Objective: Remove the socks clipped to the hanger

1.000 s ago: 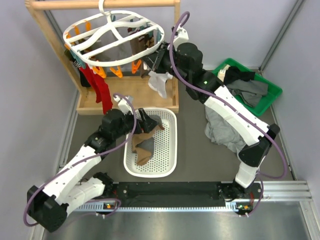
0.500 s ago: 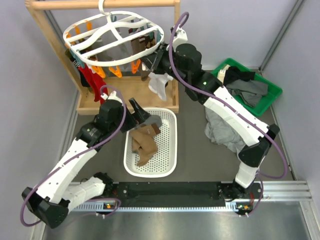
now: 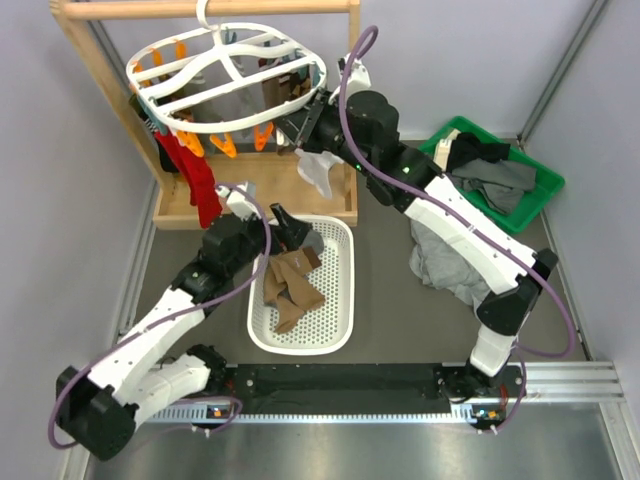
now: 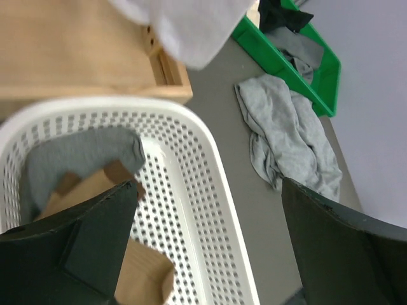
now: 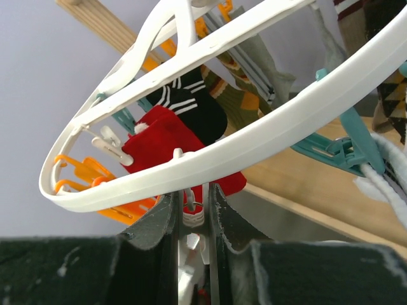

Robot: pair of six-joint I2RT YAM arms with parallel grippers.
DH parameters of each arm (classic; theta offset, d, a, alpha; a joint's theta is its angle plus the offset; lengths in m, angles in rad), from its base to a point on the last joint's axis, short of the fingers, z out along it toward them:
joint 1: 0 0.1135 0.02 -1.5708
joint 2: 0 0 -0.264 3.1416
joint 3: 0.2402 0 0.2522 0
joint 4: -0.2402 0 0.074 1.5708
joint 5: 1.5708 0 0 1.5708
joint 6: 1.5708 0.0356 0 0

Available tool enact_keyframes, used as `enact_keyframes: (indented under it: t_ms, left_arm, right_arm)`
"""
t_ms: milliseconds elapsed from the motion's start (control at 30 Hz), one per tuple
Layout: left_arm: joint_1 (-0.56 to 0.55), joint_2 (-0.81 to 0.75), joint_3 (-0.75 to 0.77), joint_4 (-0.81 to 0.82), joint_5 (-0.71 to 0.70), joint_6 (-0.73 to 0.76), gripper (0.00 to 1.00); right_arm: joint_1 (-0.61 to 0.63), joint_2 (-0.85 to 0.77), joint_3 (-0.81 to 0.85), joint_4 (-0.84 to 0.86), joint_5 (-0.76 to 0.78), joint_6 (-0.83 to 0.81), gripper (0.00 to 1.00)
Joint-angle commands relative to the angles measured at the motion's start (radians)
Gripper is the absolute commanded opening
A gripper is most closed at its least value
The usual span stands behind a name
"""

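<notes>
Up at eleven o'clock in the overhead view, the hanger [image 3: 324,70] hangs by its hook from the rail of a wooden stand [image 3: 120,10]. Socks are clipped below its white oval rim, with a red sock [image 3: 200,185] at the frame's seven o'clock and a white sock [image 3: 318,170] at its five o'clock. The right wrist view looks up under the rim and shows the red sock beside a black sock with white stripes [image 5: 191,105]. An olive sock [image 5: 232,108] hangs behind them and a brown argyle sock [image 5: 394,89] shows at three o'clock. Orange clips [image 5: 76,175] sit at nine and a teal clip [image 5: 337,149] near four. The right pincer [image 3: 298,125] is up at the rim's five o'clock edge, its jaws drawn narrow on a small white clip [image 5: 193,216] hanging just under the rim. The left pincer [image 3: 292,228] hovers over the twelve o'clock end of a white perforated basket [image 3: 340,300] in the middle of the bench [image 3: 390,320], jaws spread wide and holding nothing. In the basket lie a brown sock [image 3: 288,290] and a grey sock [image 3: 312,242], touching. At two o'clock a green bin [image 3: 548,198] holds dark and grey garments, and a grey cloth [image 3: 440,260] lies crumpled on the bench between bin and basket.
</notes>
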Motion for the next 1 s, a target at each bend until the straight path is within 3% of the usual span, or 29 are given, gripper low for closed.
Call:
enact_keyframes:
  t_ms: [0, 133, 233, 467, 667, 967]
  left_arm:
    - [0.0, 0.114, 0.027, 0.318, -0.005, 0.169, 0.99]
    - [-0.001, 0.194, 0.022, 0.502, -0.018, 0.184, 0.99]
    - [0.0, 0.286, 0.063, 0.545, -0.025, 0.193, 0.99]
    - [-0.001, 0.455, 0.163, 0.599, -0.039, 0.193, 0.97]
    - [0.0, 0.541, 0.2, 0.629, -0.143, 0.183, 0.95]
    - [-0.001, 0.628, 0.221, 0.706, -0.076, 0.135, 0.87]
  right_arm:
    - [0.02, -0.048, 0.052, 0.046, 0.015, 0.081, 0.0]
    - [0.024, -0.064, 0.028, 0.072, 0.034, 0.121, 0.0]
    - [0.027, -0.071, 0.015, 0.086, 0.035, 0.155, 0.0]
    - [0.037, -0.068, 0.006, 0.115, 0.032, 0.176, 0.0]
    - [0.037, -0.071, -0.002, 0.114, 0.029, 0.178, 0.0]
    - [0.037, -0.07, -0.022, 0.144, 0.026, 0.196, 0.0]
